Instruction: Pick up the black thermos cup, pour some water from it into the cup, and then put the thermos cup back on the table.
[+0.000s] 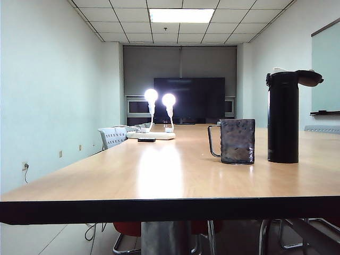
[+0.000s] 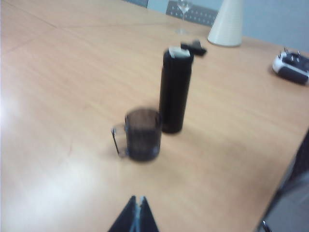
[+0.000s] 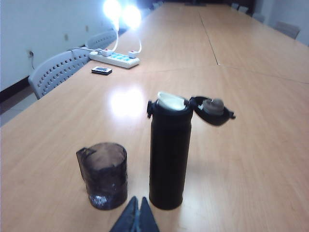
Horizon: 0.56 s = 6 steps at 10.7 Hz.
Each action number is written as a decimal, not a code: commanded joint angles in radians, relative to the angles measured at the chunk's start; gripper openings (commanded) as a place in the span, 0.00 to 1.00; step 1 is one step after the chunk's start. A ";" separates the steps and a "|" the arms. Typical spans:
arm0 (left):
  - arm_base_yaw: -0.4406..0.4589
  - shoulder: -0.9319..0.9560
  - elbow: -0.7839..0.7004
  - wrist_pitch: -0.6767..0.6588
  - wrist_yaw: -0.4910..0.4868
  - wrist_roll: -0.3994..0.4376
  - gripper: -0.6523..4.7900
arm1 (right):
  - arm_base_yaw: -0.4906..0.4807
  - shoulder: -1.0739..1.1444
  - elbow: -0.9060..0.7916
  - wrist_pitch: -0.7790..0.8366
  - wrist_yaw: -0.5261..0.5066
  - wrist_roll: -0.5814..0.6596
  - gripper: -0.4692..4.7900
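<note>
The black thermos cup (image 1: 283, 118) stands upright on the table (image 1: 159, 175) with its flip lid open, also in the left wrist view as thermos (image 2: 175, 92) and the right wrist view as thermos (image 3: 169, 154). Just beside it stands the grey translucent cup (image 1: 237, 141), cup (image 2: 142, 134), cup (image 3: 106, 175). My left gripper (image 2: 137, 199) is shut and empty, well back from both. My right gripper (image 3: 138, 199) is shut and empty too, well back from both and high above the table. Neither arm shows in the exterior view.
A white power strip (image 1: 151, 136) with two bright lamps (image 1: 159, 99) and a small black device (image 3: 102, 70) sit far down the table. A white cone (image 2: 226, 23), a wine glass (image 2: 183, 9) and a remote-like controller (image 2: 291, 67) lie beyond the thermos. Chairs (image 1: 111, 137) line the sides.
</note>
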 commanded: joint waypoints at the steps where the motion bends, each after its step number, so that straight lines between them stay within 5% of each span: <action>1: -0.002 -0.241 -0.230 0.017 0.002 0.011 0.11 | 0.000 -0.107 -0.126 -0.098 0.015 0.000 0.08; 3: -0.002 -0.450 -0.428 0.044 -0.047 0.003 0.11 | 0.000 -0.133 -0.130 -0.332 0.024 0.001 0.08; 6: -0.002 -0.607 -0.557 0.063 -0.113 -0.035 0.11 | 0.000 -0.134 -0.130 -0.393 0.024 0.000 0.08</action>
